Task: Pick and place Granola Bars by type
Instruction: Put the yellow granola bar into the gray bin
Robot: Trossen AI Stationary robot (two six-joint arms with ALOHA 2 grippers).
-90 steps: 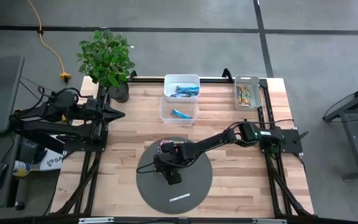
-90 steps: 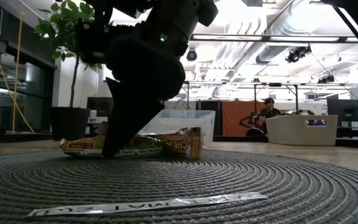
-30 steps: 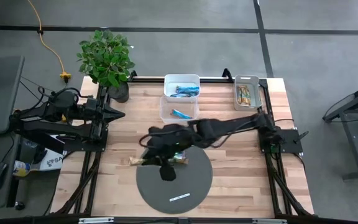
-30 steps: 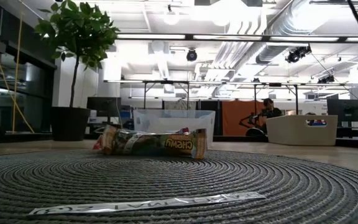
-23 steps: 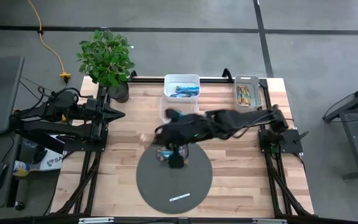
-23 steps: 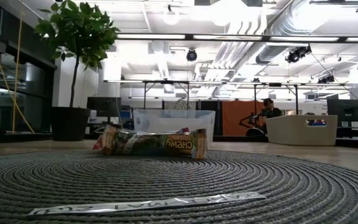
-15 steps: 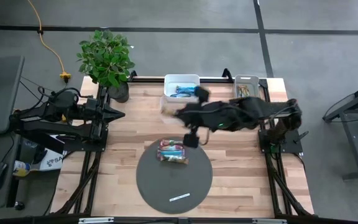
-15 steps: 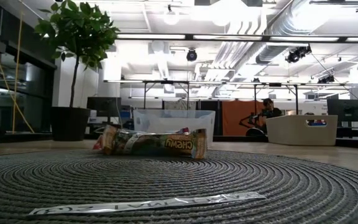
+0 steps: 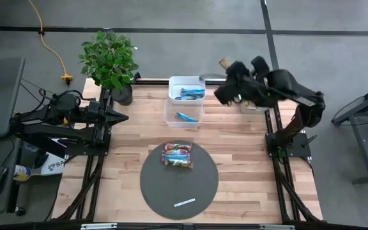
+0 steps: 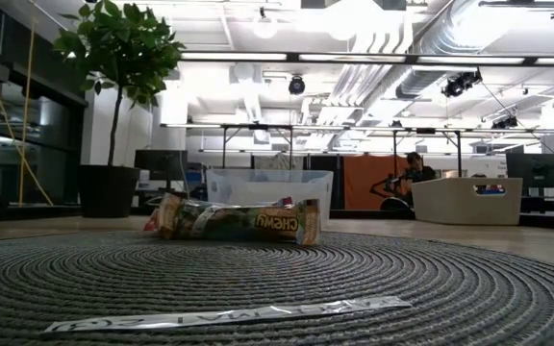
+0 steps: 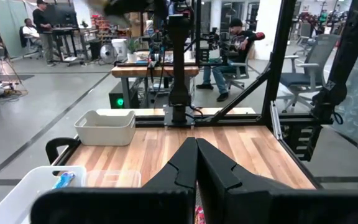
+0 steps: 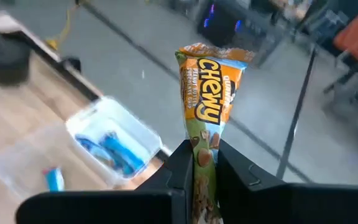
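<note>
Your right gripper [image 12: 202, 163] is clamped on a tan-and-green granola bar [image 12: 205, 93], pinching it low on the wrapper so most of the bar stands up past the fingertips; seen from above, it is aloft at the far edge of the table, between the white bin [image 9: 186, 89] of blue bars and the grey bin [image 9: 254, 94] at the far right corner. That grip is your first worry: the hold is thin and on slick film, so a quick swing could let the bar pivot or slide out and drop off the back edge onto the floor. Your second worry is sorting: the grey bin seems to hold the tan bars, so a release now, short of it, would miss or land the bar with the blue ones. The clear tub [image 9: 183, 113] nearer the mat holds one blue bar. About four bars [image 9: 177, 155] wait together on the round grey mat [image 9: 152, 185], well beyond the white strip [image 9: 184, 203]. Your left gripper [image 11: 196, 163] rests pressed together at the left side.
</note>
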